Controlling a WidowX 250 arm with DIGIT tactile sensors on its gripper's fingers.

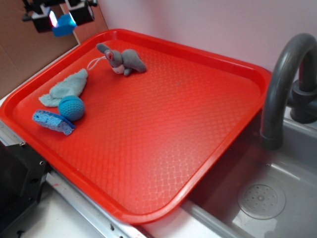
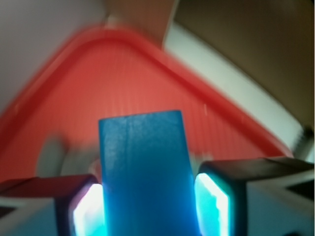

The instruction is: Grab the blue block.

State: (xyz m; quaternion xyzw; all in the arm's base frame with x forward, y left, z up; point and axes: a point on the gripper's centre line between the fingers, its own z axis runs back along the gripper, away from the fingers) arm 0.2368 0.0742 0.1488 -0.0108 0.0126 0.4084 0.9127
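Observation:
The blue block (image 1: 65, 24) hangs in the air at the top left of the exterior view, above the far left corner of the red tray (image 1: 163, 148). My gripper (image 1: 58, 15) is shut on it. In the wrist view the blue block (image 2: 145, 172) fills the gap between the two glowing pads (image 2: 212, 201), which press on both of its sides. The gripper (image 2: 147, 206) looks down on the tray's corner (image 2: 123, 69) from well above it.
On the tray lie a grey plush mouse (image 1: 124, 60), a light blue cloth (image 1: 67, 88), a round blue crocheted ball (image 1: 71, 107) and a flat blue sponge (image 1: 53, 122). A grey faucet (image 1: 282, 84) and a sink (image 1: 257, 198) stand to the right.

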